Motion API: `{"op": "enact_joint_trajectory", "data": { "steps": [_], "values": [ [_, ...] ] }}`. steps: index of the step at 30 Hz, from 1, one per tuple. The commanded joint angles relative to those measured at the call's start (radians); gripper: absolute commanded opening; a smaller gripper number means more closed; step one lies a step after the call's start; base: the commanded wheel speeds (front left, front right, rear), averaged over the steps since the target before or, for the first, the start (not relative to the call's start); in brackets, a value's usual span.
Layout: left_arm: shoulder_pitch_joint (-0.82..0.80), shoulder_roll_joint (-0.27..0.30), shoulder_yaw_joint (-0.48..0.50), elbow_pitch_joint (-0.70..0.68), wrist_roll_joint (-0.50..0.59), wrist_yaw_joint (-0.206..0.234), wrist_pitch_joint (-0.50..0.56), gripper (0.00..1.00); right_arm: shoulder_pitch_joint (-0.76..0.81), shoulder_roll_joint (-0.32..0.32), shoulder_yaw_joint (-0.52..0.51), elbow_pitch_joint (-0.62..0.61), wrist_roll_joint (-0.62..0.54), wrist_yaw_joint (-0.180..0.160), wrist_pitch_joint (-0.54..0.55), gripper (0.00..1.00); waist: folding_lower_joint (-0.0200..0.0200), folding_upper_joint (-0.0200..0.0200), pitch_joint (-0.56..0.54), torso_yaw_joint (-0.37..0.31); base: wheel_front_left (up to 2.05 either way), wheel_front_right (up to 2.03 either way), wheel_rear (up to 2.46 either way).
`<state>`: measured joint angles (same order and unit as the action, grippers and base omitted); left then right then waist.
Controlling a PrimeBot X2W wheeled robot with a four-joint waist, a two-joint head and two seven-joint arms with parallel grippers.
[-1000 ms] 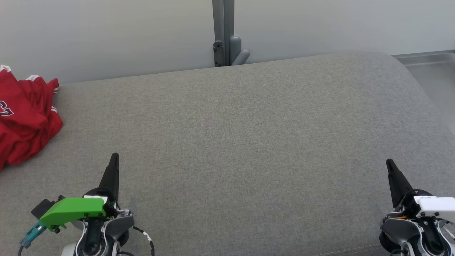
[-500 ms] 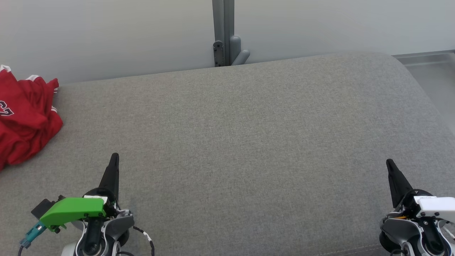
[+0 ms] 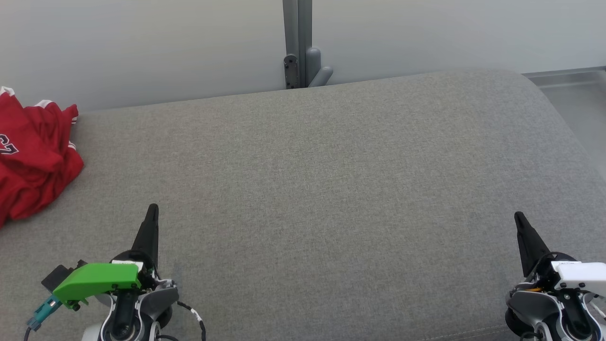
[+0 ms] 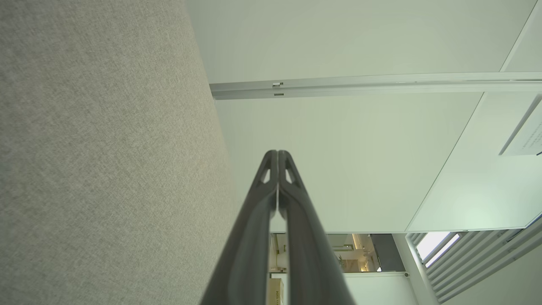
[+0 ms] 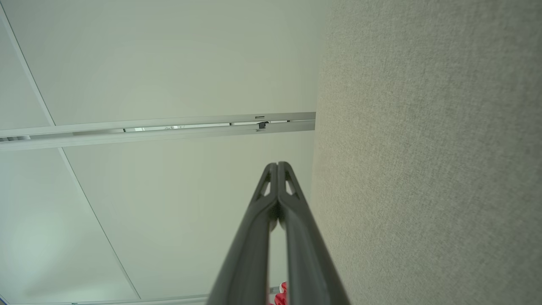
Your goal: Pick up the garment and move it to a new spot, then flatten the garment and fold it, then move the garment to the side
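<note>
**Left end effector** (image 3: 152, 209): the two long dark fingers are pressed together at the tips, with nothing between them. It hangs over the near left part of the grey upholstered cushion (image 3: 322, 189), tips pointing toward the cushion's far edge. In the left wrist view the same end effector (image 4: 277, 153) shows its tips meeting, with the cushion fabric (image 4: 101, 161) running alongside. A green housing (image 3: 97, 279) sits on the wrist behind the fingers. A teal connector (image 3: 42, 315) projects from the housing on the side away from the cushion's middle, and a black-and-white cable (image 3: 191, 312) loops on the opposite side.

**Right end effector** (image 3: 518, 217): the fingers are likewise closed on each other and hold nothing. It sits over the near right part of the cushion and carries a white housing (image 3: 580, 272) on its wrist. The right wrist view confirms the tips (image 5: 277, 164) in contact, beside the cushion fabric (image 5: 423, 169).

**Garment**: a red jersey (image 3: 33, 156) with white sleeve trim and a dark printed numeral lies crumpled on the cushion's far left end, partly cut off by the frame. It is well apart from both end effectors and touched by neither.

**Surroundings**: the cushion's middle and right parts lie bare. A grey metal post (image 3: 297, 42) with a bracket rises behind the middle of the cushion's far edge, against a pale wall (image 3: 142, 47).
</note>
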<state>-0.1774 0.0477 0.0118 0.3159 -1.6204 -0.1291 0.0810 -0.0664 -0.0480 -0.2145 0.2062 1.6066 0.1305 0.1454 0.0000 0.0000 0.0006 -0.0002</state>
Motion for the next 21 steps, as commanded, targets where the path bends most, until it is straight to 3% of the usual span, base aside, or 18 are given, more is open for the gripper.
{"op": "enact_joint_trajectory", "data": {
  "steps": [1, 21],
  "values": [
    [-0.015, 0.006, 0.002, -0.002, -0.006, -0.006, 0.001, 0.0, -0.007, -0.005, -0.002, 0.002, 0.005, 0.0, 0.004, 0.0, 0.0, 0.0, 0.0, 0.0, 0.0, 0.0, 0.0],
    [-0.015, 0.006, 0.002, -0.002, -0.006, -0.006, 0.001, 0.0, -0.007, -0.005, -0.002, 0.002, 0.005, 0.0, 0.004, 0.0, 0.0, 0.0, 0.0, 0.0, 0.0, 0.0, 0.0]
  ]
}}
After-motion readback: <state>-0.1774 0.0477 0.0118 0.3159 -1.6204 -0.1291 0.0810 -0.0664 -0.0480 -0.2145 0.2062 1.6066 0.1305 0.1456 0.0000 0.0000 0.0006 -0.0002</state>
